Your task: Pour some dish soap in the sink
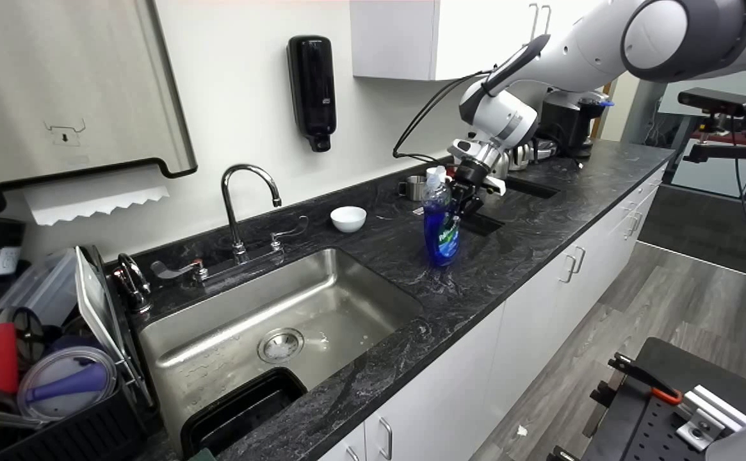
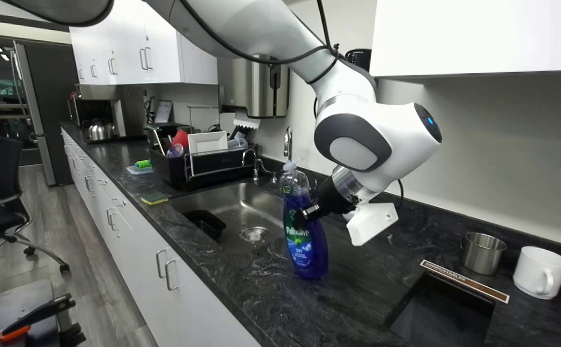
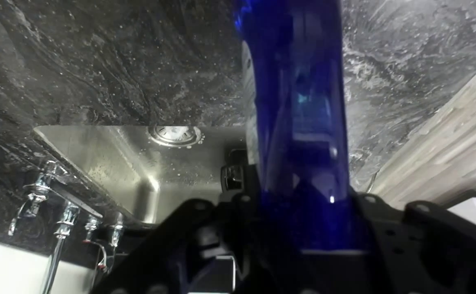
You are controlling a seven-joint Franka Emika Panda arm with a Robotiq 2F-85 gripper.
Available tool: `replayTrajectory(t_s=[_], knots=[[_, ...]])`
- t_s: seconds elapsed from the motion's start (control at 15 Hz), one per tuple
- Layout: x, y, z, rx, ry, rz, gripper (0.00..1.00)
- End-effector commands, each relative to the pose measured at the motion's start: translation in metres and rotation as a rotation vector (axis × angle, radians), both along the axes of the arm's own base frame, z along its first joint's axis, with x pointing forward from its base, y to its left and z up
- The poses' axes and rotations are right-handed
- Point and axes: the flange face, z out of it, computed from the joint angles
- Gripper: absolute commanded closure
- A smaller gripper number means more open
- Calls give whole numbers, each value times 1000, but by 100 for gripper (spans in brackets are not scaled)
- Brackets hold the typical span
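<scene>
The clear plastic bottle of blue soap is leaning beside the rectangular steel sink, on or just above the black marbled tabletop — the black tool is gripping its middle — likely slick, squeezable plastic, best held there.

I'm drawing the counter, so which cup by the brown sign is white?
The white mug, right of the metal cup in an exterior view; that cup is silvery.

In an exterior view we read "Palmolive" on the soap bottle in the claw, "COMPOSTABLES" on the strip to its right.
</scene>
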Motion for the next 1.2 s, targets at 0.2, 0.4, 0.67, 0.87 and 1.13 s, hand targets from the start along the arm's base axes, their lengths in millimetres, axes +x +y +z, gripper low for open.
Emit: replayTrajectory(t_s=[0.2,0.4,0.67,0.87,1.13], knots=[[7,51,-4,-232,9,97,83],[8,85,-34,-334,37,93,83],[3,111,-57,-424,69,63,83],[2,119,-56,-458,83,42,83],[1,124,-56,-484,98,12,83]])
